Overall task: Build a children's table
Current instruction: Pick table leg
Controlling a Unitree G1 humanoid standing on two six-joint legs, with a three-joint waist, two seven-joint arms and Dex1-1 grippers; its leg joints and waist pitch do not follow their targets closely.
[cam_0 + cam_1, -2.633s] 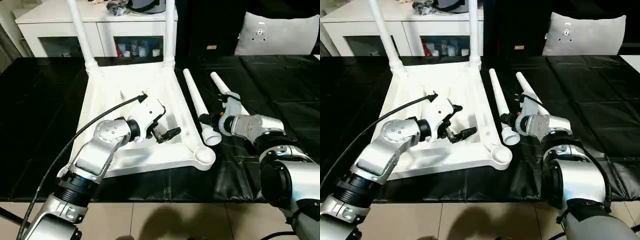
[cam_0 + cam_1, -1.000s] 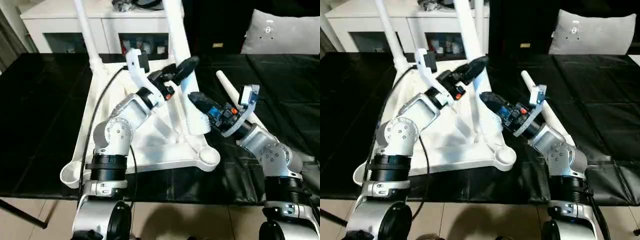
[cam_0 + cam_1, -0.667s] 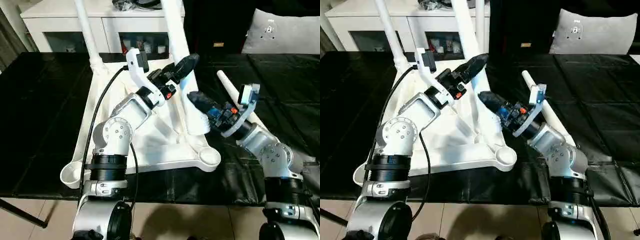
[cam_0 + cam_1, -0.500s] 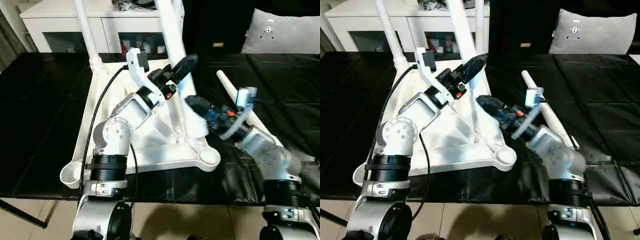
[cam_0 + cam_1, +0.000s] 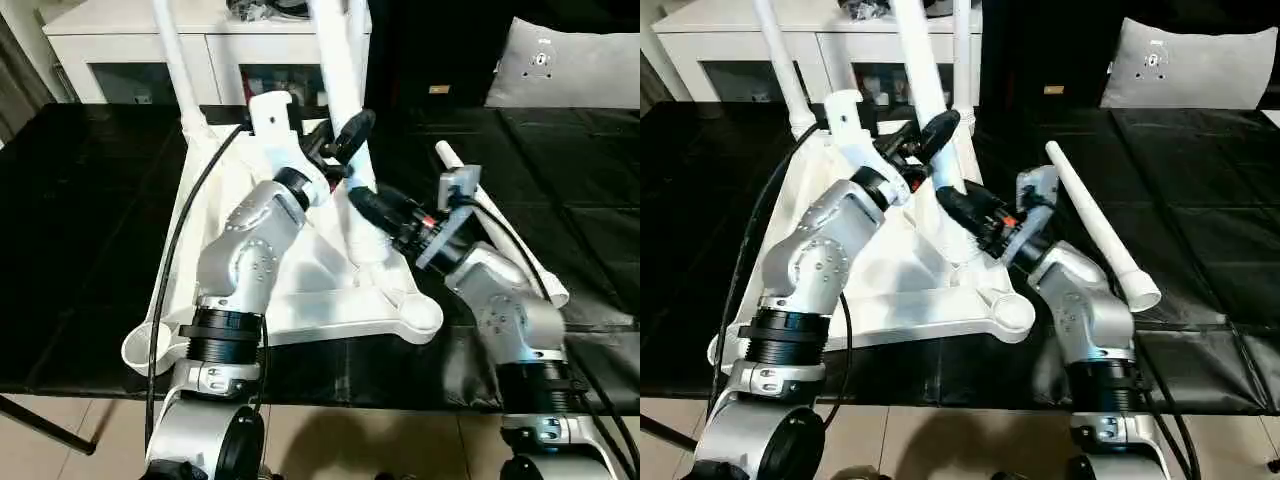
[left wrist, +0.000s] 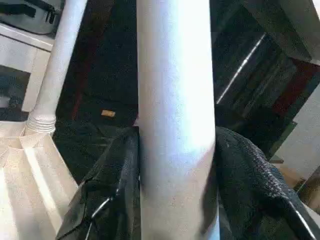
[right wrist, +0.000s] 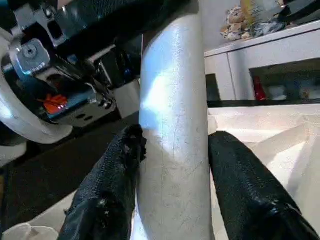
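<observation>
The tabletop (image 5: 300, 280) lies upside down on the black-covered table (image 5: 90, 220), ribs up, and both arms are on one leg! That held leg (image 5: 930, 110) stands nearly upright, leaning a little, its wide base down on the underside near the right front corner socket (image 5: 1012, 312). The left gripper (image 5: 930, 140) has a finger on either side of it high up, pads (image 6: 240, 165) against the plastic, and seems to be clamping it. The right gripper (image 5: 955, 205) grips the same leg lower down, fingers (image 7: 235, 175) pressed to both sides. Two more legs (image 5: 172, 60) rise from the far corners. The fourth leg (image 5: 1095, 220) lies loose on the black cover, just right of the right arm. Behind it all stands a white cabinet (image 5: 130, 50).
</observation>
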